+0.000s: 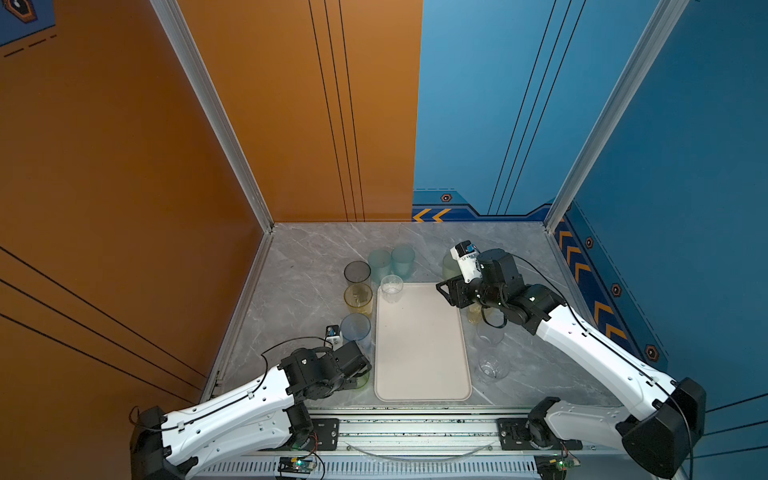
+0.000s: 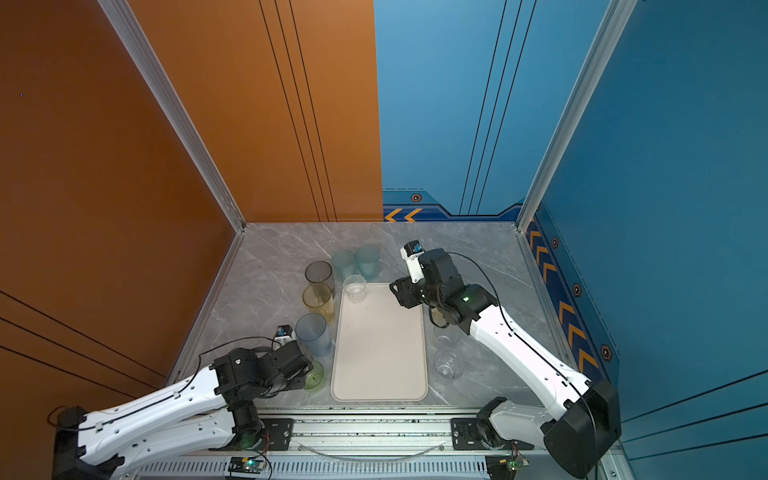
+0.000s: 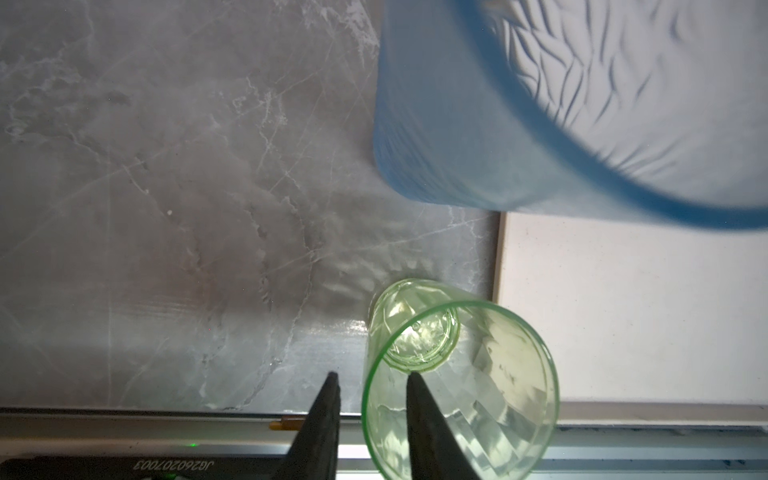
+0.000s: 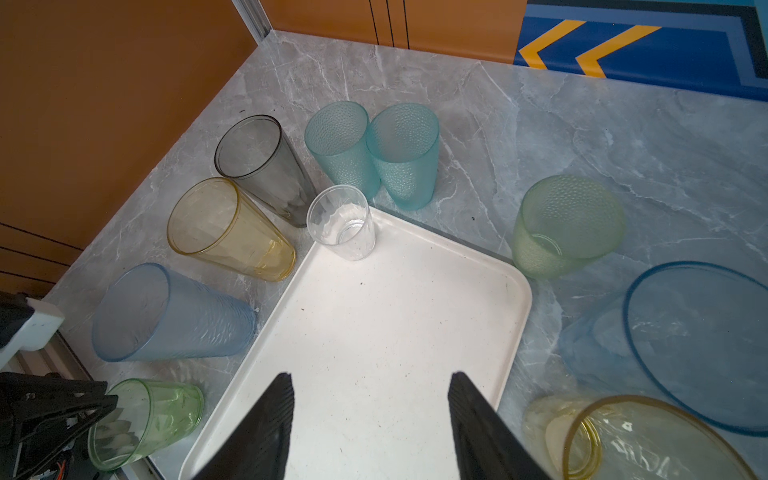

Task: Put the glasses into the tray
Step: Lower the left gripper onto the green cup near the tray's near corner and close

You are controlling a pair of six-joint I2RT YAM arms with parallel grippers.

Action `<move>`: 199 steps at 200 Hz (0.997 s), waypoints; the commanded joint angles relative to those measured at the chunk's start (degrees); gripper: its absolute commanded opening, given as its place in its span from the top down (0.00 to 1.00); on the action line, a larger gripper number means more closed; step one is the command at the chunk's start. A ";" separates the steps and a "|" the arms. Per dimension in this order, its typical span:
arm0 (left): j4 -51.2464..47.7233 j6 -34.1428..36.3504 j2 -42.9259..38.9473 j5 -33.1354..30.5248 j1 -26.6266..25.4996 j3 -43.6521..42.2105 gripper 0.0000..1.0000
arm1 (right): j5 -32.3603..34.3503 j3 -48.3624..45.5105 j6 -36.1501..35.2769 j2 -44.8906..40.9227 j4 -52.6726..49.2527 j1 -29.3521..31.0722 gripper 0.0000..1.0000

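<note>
The cream tray (image 1: 422, 353) (image 2: 378, 353) lies in the middle of the marble table. One small clear glass (image 1: 391, 287) (image 4: 340, 222) stands in its far left corner. A short green glass (image 3: 457, 374) (image 2: 314, 376) stands upright on the table by the tray's near left edge. My left gripper (image 3: 372, 374) straddles its rim, one finger inside and one outside. A gap still shows between the outer finger and the wall. My right gripper (image 4: 370, 374) (image 1: 444, 291) hangs open over the tray's far right part, with nothing between its fingers.
Left of the tray stand a light blue glass (image 1: 356, 328), a yellow glass (image 1: 358, 297) and a grey glass (image 1: 357, 272); two teal glasses (image 1: 390, 259) stand behind its far left corner. Right of it are a frosted green glass (image 4: 565, 224), a blue one (image 4: 685, 345), a yellow one (image 4: 623, 440) and two clear ones (image 1: 490, 353).
</note>
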 commanded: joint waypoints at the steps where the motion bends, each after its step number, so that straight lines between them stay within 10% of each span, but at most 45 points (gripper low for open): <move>1: -0.28 0.31 0.86 1.22 0.74 -0.65 0.72 | -0.40 -0.84 0.83 0.58 0.40 0.43 0.42; 199: 1.44 3.38 3.91 3.15 1.63 -1.33 0.85 | 0.19 -1.35 0.90 0.86 0.05 0.39 0.42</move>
